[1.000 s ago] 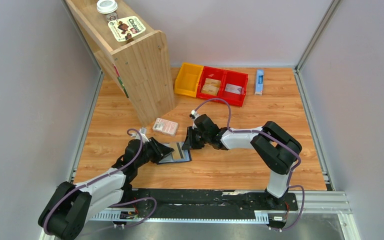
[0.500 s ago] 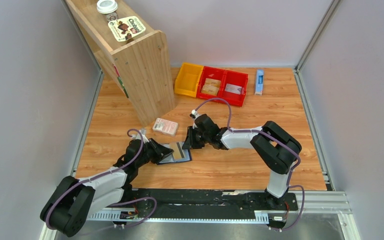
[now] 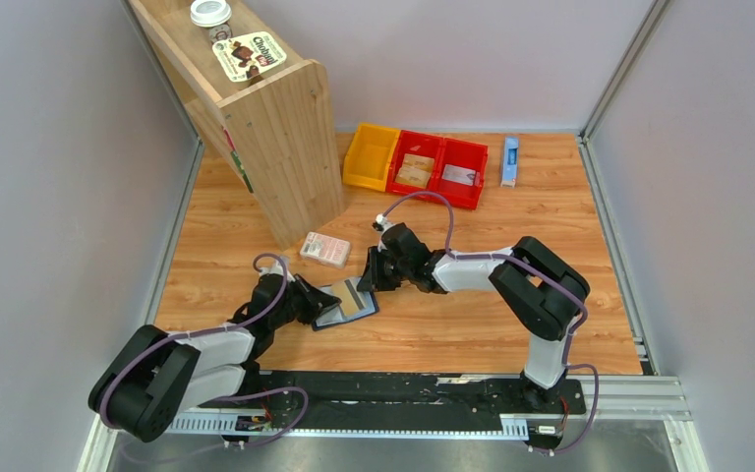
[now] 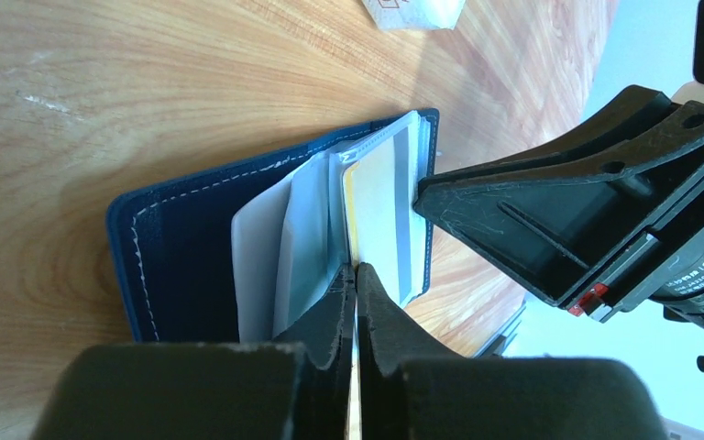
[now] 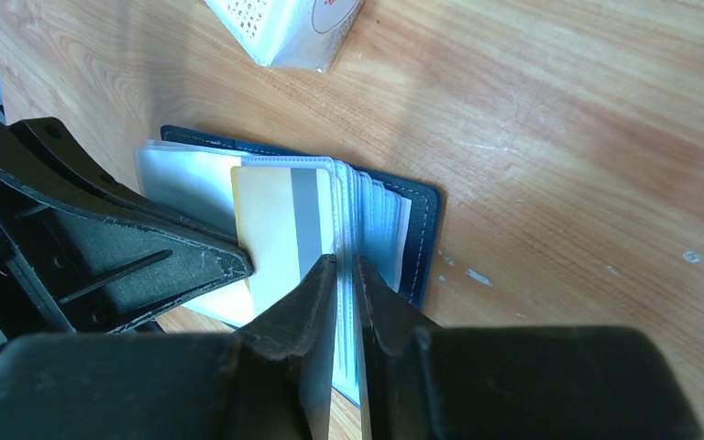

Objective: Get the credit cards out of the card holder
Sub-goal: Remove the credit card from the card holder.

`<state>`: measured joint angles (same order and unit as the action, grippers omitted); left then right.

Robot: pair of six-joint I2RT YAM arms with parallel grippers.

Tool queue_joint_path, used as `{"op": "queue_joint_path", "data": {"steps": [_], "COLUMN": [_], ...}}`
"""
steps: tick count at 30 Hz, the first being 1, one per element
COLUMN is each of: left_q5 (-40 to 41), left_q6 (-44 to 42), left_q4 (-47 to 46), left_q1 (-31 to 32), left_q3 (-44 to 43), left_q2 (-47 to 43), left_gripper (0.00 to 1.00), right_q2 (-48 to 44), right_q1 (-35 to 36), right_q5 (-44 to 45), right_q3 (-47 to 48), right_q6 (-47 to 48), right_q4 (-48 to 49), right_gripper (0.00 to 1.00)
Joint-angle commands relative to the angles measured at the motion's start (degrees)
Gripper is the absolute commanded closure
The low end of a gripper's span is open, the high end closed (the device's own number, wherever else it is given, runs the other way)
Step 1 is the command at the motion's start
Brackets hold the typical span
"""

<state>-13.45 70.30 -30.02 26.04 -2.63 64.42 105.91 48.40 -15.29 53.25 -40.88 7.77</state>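
Wallet [image 3: 346, 303], lower centre, turned slightly; left gripper [image 4: 356, 270], right gripper [image 5: 346, 261] each pinched shut on it; opposing pulls risk tearing.

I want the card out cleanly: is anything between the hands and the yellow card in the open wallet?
Yes. The yellow card lies inside a clear sleeve of the wallet, so plastic covers it. The right hand is closed on the sleeves beside it; the left hand is closed at the card's edge. Nothing else intervenes.
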Motion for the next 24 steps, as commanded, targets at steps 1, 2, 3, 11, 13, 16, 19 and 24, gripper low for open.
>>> {"op": "queue_joint_path", "data": {"steps": [1, 2, 3, 11, 13, 16, 19, 24], "left_q5": [-1.1, -0.9, -0.1, 4.0, 4.7, 4.9, 5.0, 6.2], "left_q6": [0.4, 0.4, 0.3, -1.5, -1.9, -2.0, -1.8, -1.3], "left_q4": [-5.4, -4.7, -3.3, 8.7, 10.8, 12.2, 13.1, 15.7], "left_q1": [0.4, 0.3, 0.4, 0.2, 0.3, 0.3, 0.3, 0.2], "left_q3": [0.0, 0.3, 0.3, 1.3, 1.4, 1.9, 2.1, 4.5], "left_q2": [1.0, 0.5, -0.3, -9.3, -10.8, -12.0, -13.3, -16.5], "left_gripper": [1.00, 1.00, 1.00, 1.00, 1.00, 1.00, 1.00, 1.00], "right_q2": [4.2, 4.2, 4.2, 3.7, 3.5, 3.4, 3.6, 2.7], "right_q1": [1.6, 1.5, 1.4, -0.1, -0.5, -0.5, -0.5, -0.7], "right_q5": [1.0, 1.2, 1.3, 2.8, 2.7, 2.9, 3.2, 5.1], "right_q3": [-1.4, -1.5, -1.5, -2.8, -3.2, -3.2, -1.8, -1.0], "right_q6": [1.2, 1.3, 1.3, 1.9, 2.0, 2.3, 3.0, 3.4], "right_q4": [-5.6, -5.7, -5.7, -5.6, -5.5, -6.2, -7.5, -9.4], "right_gripper": [0.84, 0.84, 0.84, 0.85, 0.85, 0.85, 0.86, 0.86]}}
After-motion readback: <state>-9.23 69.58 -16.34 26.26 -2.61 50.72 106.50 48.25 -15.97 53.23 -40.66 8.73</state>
